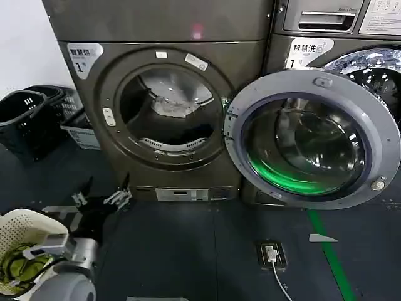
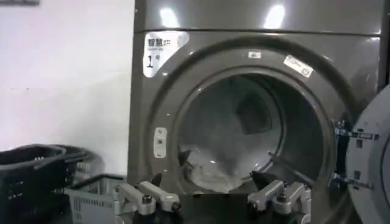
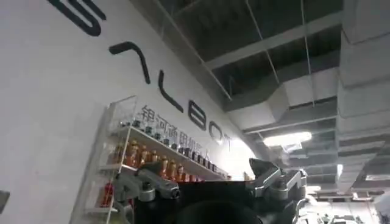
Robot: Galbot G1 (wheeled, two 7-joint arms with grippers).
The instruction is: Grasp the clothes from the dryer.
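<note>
The dryer [image 1: 94, 125] stands with its round door [image 1: 382, 119] swung open to the right. Inside the steel drum lie the clothes: a pale white heap [image 1: 172, 101] at the back. In the left wrist view the pale clothes [image 2: 210, 175] rest low in the drum of the dryer [image 2: 152, 97]. My left gripper [image 1: 106, 183] [image 2: 210, 181] hangs open and holds nothing, low in front of the dryer and outside the porthole. My right gripper [image 3: 207, 175] is open and empty, pointing up at a wall and ceiling.
Black baskets [image 1: 25, 116] and a grey crate [image 1: 81, 133] stand left of the dryer. A cream basket [image 1: 25, 229] with a yellow-green item sits by my left arm. A second machine [image 1: 351, 37] is behind the open door. A floor socket with cable [image 1: 271, 254] lies beside a green line [image 1: 329, 251].
</note>
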